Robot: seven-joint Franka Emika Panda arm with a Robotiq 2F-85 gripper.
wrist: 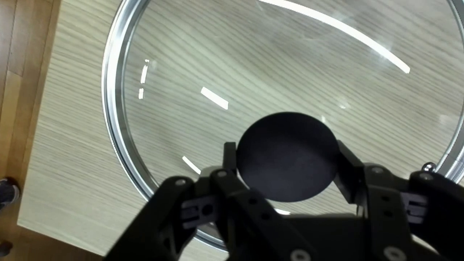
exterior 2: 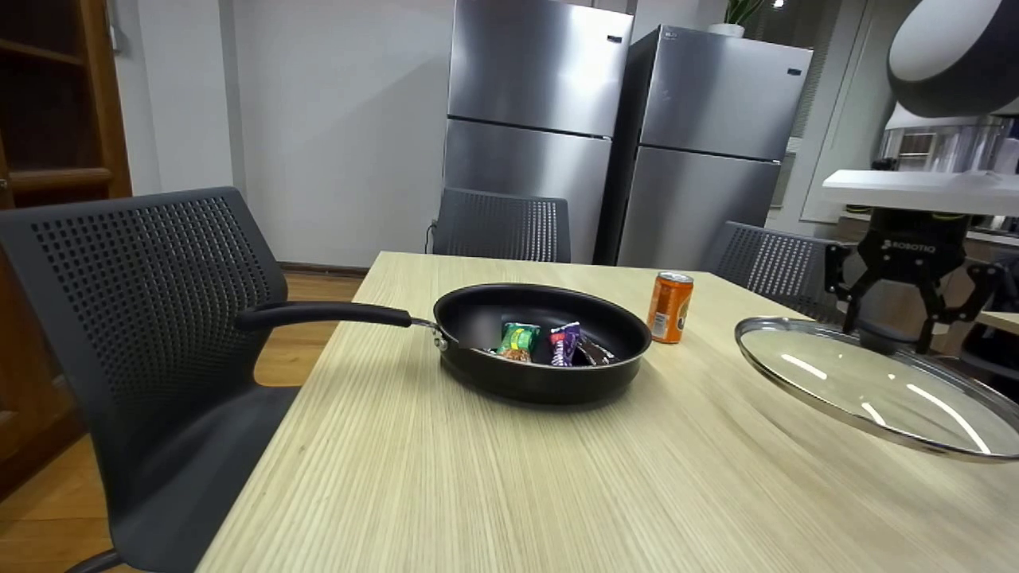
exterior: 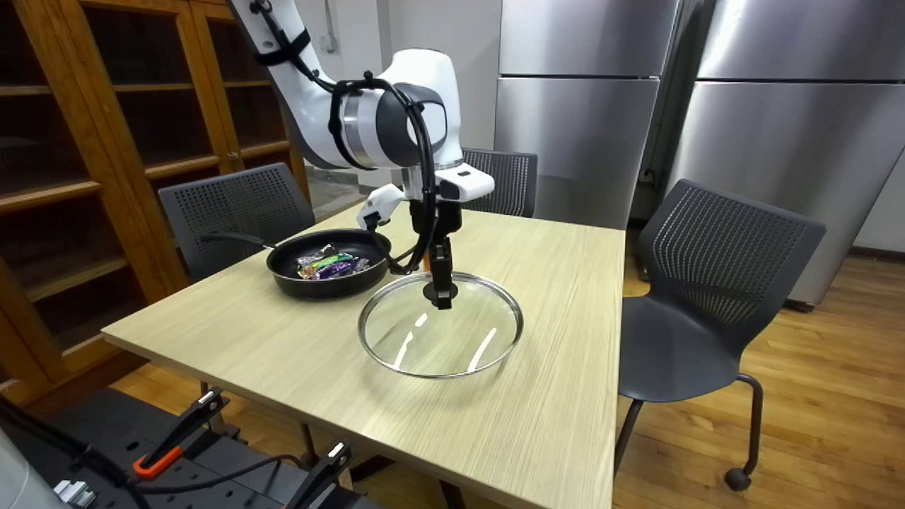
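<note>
Round, steel-rimmed clear-glass lid (exterior: 440,336) hangs, apparently off the pale wood-grain table (exterior 2: 557,493), near the round black frying pan (exterior 2: 541,384), its black disc knob (wrist: 288,157) pinched in the black two-finger gripper (exterior 2: 888,333). Carrying seems the step in hand; the next move calls for a firm pinch and slow, level handling

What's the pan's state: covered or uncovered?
Uncovered: colourful packets show inside the pan; the glass lid is off to one side, held in the gripper.
</note>
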